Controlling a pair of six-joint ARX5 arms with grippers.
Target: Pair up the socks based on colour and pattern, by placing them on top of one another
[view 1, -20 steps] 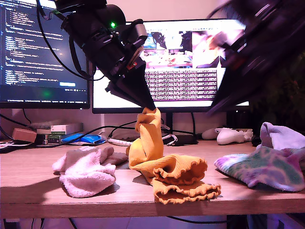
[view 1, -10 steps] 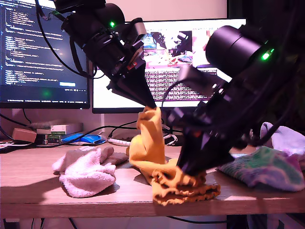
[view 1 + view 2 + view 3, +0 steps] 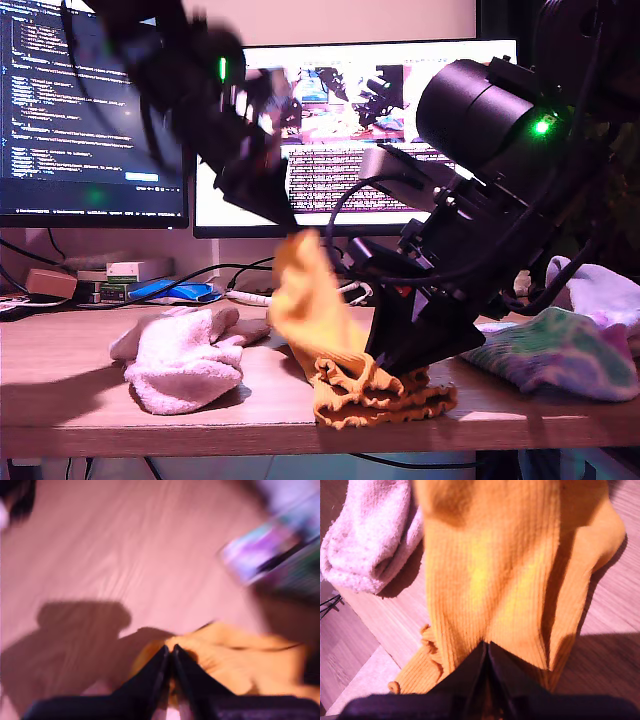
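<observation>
While both clamped on ribbed, frilly mustard sock [image 3: 308,305], my first claw [image 3: 290,226] and my second claw [image 3: 385,366].

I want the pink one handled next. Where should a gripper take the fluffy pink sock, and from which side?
Probably from above, pinching the bulging fold at the front of the fluffy pink sock: it lies slumped on the table, so its thick top offers most.

The wooden table [image 3: 70,405] is carrying socks. The frilly end of the yellow sock [image 3: 375,397] is lying under my second gripper [image 3: 380,367], and a fluffy pink sock [image 3: 180,362] and a tie-dye sock [image 3: 560,355] are sitting on either side of it.
</observation>
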